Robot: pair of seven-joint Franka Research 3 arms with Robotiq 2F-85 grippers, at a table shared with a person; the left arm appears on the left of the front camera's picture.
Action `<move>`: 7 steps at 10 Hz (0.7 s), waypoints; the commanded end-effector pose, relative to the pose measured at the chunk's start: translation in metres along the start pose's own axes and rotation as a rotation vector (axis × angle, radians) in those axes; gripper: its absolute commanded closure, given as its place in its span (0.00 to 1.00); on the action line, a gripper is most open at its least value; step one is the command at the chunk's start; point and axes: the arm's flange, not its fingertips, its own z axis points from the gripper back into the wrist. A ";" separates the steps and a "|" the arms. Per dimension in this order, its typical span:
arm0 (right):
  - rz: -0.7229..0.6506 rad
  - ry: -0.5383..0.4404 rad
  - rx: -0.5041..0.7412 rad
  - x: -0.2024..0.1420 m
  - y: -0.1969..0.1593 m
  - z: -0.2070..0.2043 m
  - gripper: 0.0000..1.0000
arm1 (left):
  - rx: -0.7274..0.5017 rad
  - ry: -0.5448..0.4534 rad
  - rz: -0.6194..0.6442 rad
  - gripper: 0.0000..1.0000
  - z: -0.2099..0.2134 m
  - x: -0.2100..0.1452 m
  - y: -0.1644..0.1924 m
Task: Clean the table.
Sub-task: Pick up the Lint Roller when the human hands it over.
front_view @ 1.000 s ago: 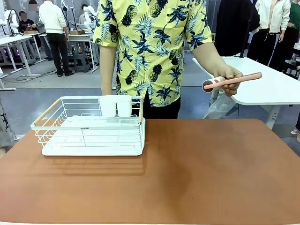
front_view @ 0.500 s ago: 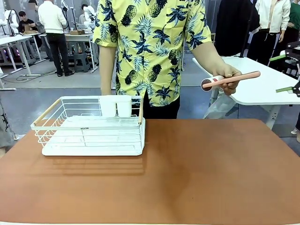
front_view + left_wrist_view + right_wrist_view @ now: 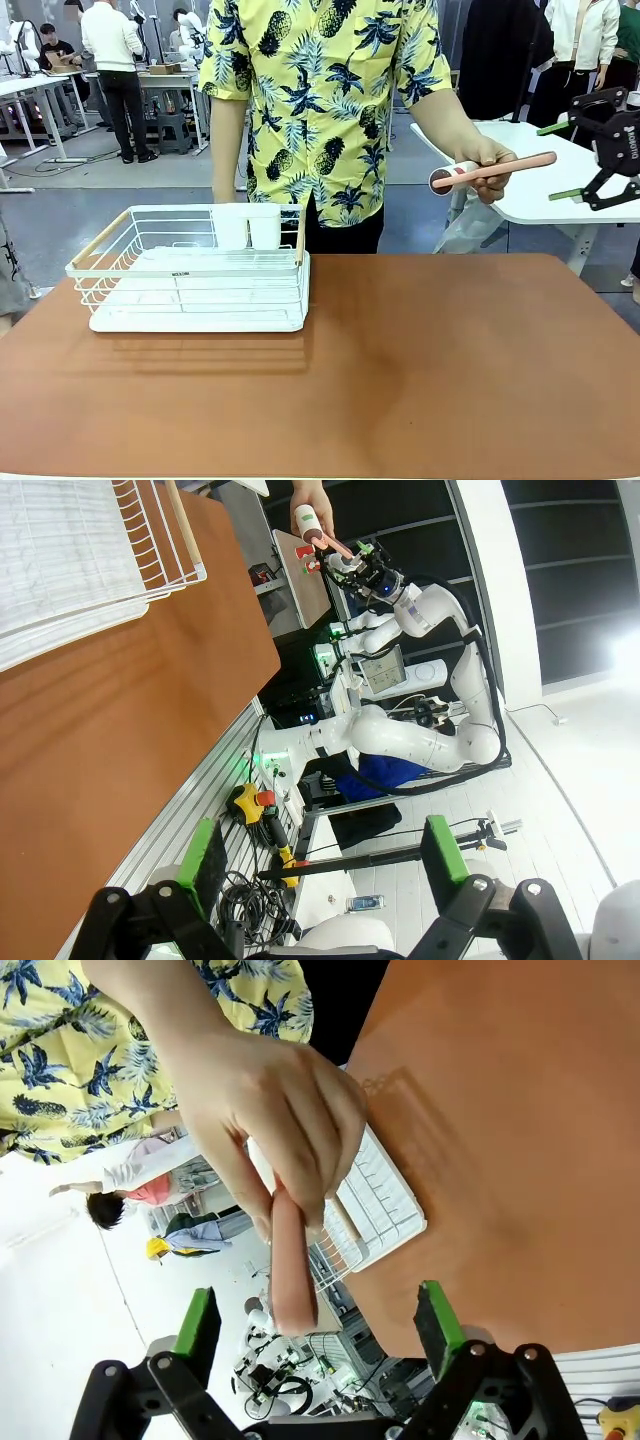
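Here, right gripper (image 3: 560, 161) gapes wide, empty, near pink-handled tool (image 3: 535, 162); dish-rack label (image 3: 180, 273) unreadable.

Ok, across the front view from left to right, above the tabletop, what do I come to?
White wire dish rack → person's hand holding a pink-handled roller → black right gripper with green pads, open.

The table (image 3: 430, 390): wide, flat and level, with a smooth matte reddish-brown top and rounded far corners. It spans my whole front view, near edge right below me. Tone is slightly uneven, a bit darker mid-surface. My left wrist view sees it tilted, one long edge running diagonally.
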 end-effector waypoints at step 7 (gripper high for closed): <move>0.097 -0.061 0.064 0.001 -0.004 -0.042 0.00 | 0.000 -0.006 -0.003 0.00 0.002 -0.001 -0.001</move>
